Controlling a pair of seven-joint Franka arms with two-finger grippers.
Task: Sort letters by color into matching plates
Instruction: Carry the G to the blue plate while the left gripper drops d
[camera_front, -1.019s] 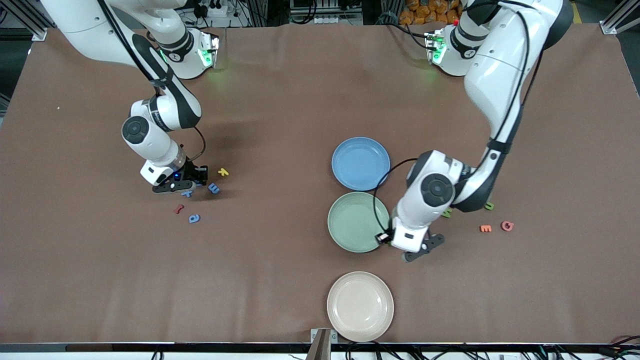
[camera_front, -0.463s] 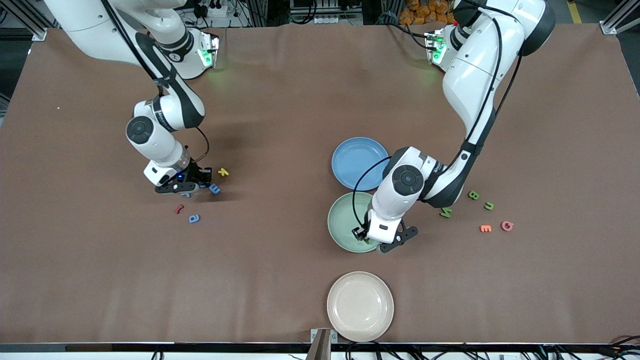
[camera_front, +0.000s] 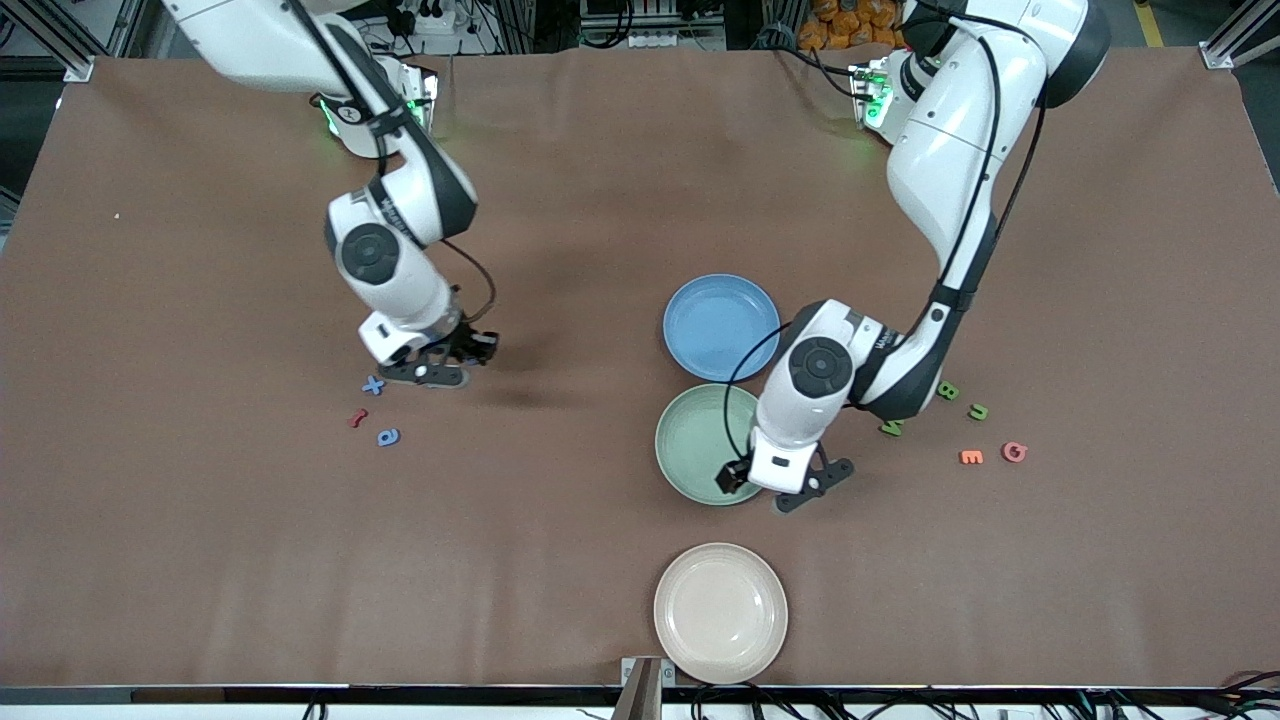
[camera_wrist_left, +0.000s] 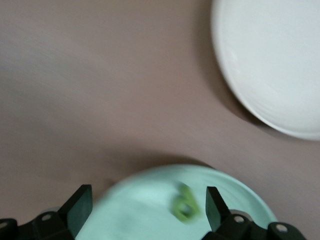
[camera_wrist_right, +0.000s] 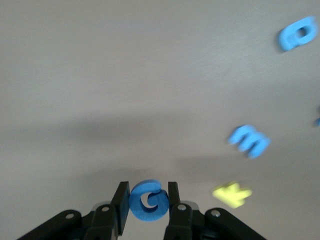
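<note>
The right gripper (camera_wrist_right: 148, 205) hangs over the bare tabletop (camera_front: 560, 200) toward the right arm's end, and its fingers (camera_wrist_right: 120, 200) hold a blue letter G (camera_wrist_right: 147, 201) between them. In the front view a blue X (camera_front: 373, 384) lies at about 8 o'clock from that gripper, with a dark red letter (camera_front: 357, 418) and a blue letter with a hole (camera_front: 389, 437) nearer to the camera. The right wrist view shows also a blue E (camera_wrist_right: 249, 140) and a yellow K (camera_wrist_right: 231, 194) on the tabletop. The left gripper (camera_wrist_left: 147, 205) is over the green plate (camera_front: 700, 435), at the plate's 4 o'clock edge, with its fingers (camera_wrist_left: 80, 202) spread wide and holding nothing; a green letter (camera_wrist_left: 184, 206) lies in the plate between them. The blue plate (camera_front: 721, 326) touches the green plate at 12 o'clock, and the cream plate (camera_front: 720, 612) lies at 6 o'clock, apart from it. A green B (camera_front: 947, 391), two other green letters (camera_front: 978, 411), an orange E (camera_front: 971, 457) and a pink G (camera_front: 1014, 452) lie toward the left arm's end.
</note>
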